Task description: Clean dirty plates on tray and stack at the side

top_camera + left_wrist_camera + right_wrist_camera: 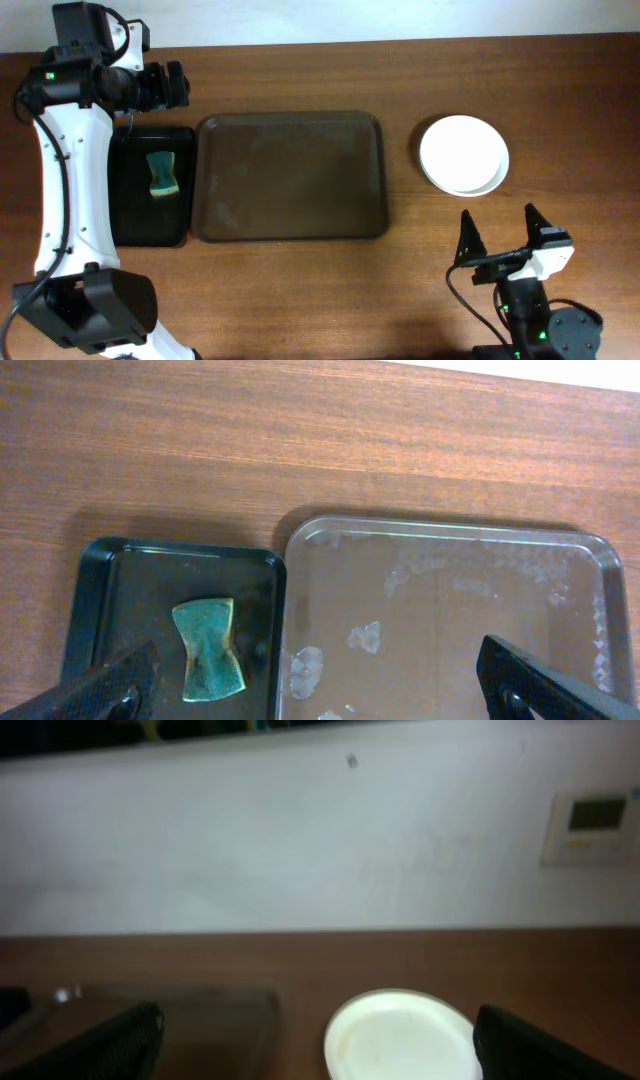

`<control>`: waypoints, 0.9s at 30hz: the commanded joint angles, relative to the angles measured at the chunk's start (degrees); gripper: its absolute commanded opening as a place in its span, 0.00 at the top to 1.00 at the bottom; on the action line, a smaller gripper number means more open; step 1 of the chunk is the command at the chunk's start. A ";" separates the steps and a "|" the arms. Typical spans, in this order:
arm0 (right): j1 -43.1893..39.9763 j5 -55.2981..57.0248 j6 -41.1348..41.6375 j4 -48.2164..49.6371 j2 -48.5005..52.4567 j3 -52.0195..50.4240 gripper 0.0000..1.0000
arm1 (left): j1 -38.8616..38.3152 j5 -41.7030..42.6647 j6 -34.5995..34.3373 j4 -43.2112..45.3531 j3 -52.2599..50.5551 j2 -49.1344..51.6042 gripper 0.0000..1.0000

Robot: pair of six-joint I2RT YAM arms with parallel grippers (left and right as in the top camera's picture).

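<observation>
The white plates (463, 154) sit stacked on the table to the right of the brown tray (290, 176); the stack also shows in the right wrist view (400, 1036). The tray holds no plates, and the left wrist view (450, 620) shows faint whitish residue patches on it. My left gripper (165, 86) is open and empty, high above the table's far left near the black tray. My right gripper (498, 232) is open and empty, near the front edge, below the stack. Its fingers frame the stack in the right wrist view (315, 1040).
A smaller black tray (150, 186) lies left of the brown tray and holds a teal sponge (162, 173), also seen in the left wrist view (207, 648). A white wall runs behind the table.
</observation>
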 commanded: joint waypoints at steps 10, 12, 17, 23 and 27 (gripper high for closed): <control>-0.35 -4.00 -0.20 19.12 -4.35 -12.37 0.02 | 0.24 0.42 0.90 0.17 -0.11 0.42 0.01; -0.35 -3.98 -0.20 21.27 -4.35 -14.05 0.02 | 0.24 0.42 0.90 0.15 -0.11 0.42 0.01; -0.35 -3.91 -0.22 23.61 -4.35 -17.75 0.02 | 0.24 0.42 0.90 0.15 -0.11 0.42 0.01; -0.35 -2.38 -0.42 23.80 -4.35 -20.02 0.01 | 0.24 0.42 0.90 0.15 -0.11 0.42 0.01; -0.35 -1.53 -0.37 12.72 -4.35 -20.02 0.02 | 0.24 0.42 0.90 0.15 -0.11 0.42 0.01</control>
